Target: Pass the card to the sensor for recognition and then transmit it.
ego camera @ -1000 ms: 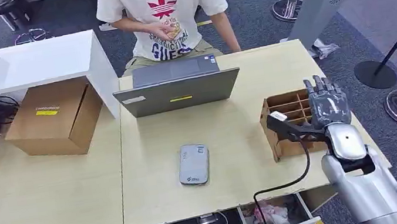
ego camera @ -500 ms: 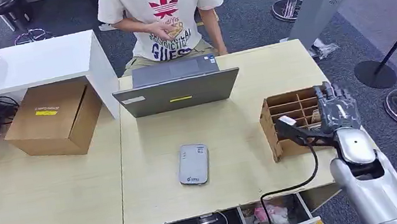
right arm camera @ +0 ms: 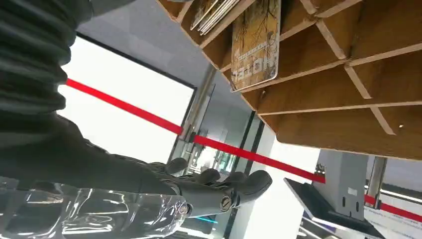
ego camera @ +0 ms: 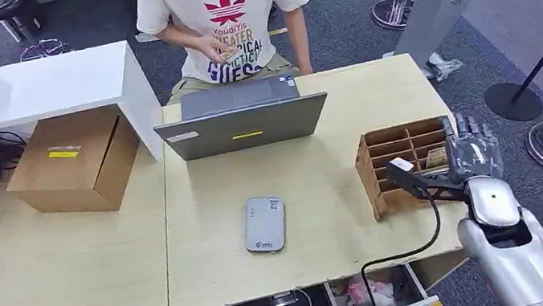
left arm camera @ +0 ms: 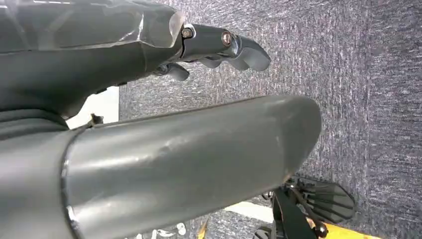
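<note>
A wooden divider box stands at the table's right edge, with a brown card upright in one of its right-hand compartments. My right hand hovers just beyond the box's right side, fingers spread and holding nothing. In the right wrist view the card leans in its compartment, apart from my right hand, with several more cards in a neighbouring slot. The grey sensor pad lies flat mid-table. My left hand hangs over grey carpet, holding nothing.
A half-open laptop stands behind the sensor, and a person in a white T-shirt sits beyond it. A cardboard box sits at the left. A black cable runs off the table front above an open drawer.
My right hand has drifted right and slightly nearer, from over the box's right compartments to just past its right side. The person's hands have shifted a little at the chest.
</note>
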{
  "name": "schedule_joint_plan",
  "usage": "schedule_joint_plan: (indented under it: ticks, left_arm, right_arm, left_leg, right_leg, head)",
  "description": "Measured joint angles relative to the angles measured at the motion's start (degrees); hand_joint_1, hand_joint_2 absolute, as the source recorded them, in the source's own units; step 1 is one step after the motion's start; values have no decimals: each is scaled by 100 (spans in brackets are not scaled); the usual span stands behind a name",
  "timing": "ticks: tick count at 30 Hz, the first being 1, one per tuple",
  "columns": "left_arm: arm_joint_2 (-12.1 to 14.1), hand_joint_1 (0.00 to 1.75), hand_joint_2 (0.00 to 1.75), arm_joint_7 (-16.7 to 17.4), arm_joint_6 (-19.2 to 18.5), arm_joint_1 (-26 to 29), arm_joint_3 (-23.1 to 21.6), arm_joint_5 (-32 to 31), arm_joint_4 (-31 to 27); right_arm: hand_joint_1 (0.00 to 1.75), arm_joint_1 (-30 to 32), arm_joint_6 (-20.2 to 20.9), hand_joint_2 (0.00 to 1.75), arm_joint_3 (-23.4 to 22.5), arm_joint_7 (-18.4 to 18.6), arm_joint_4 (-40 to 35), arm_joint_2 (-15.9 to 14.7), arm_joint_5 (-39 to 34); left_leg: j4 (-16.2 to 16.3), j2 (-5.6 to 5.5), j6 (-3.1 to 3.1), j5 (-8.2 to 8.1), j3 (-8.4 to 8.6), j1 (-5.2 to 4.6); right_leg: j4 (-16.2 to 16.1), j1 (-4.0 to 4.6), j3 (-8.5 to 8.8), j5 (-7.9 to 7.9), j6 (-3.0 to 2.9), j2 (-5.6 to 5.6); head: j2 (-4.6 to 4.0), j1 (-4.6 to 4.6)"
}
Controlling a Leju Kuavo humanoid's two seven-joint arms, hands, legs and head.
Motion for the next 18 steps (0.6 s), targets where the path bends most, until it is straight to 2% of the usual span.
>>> schedule_joint_plan:
  ticks: [17, 18]
  left_arm:
    - [0, 0, 0, -2, 24, -1, 0, 28, 0]
    - [0, 0, 0, 4, 31, -1, 0, 37, 0]
  right_arm:
    - [3, -185, -105, 175, -101, -192, 485, 2, -37]
    - [28, -212, -109, 175, -101, -199, 527, 2, -37]
  left_leg:
    - [0, 0, 0, 0, -1, 0]
    - [0, 0, 0, 0, -1, 0]
  right_leg:
    - [1, 0, 1, 0, 0, 0]
    - [1, 0, 1, 0, 0, 0]
  head:
    - [0, 0]
    - [0, 0]
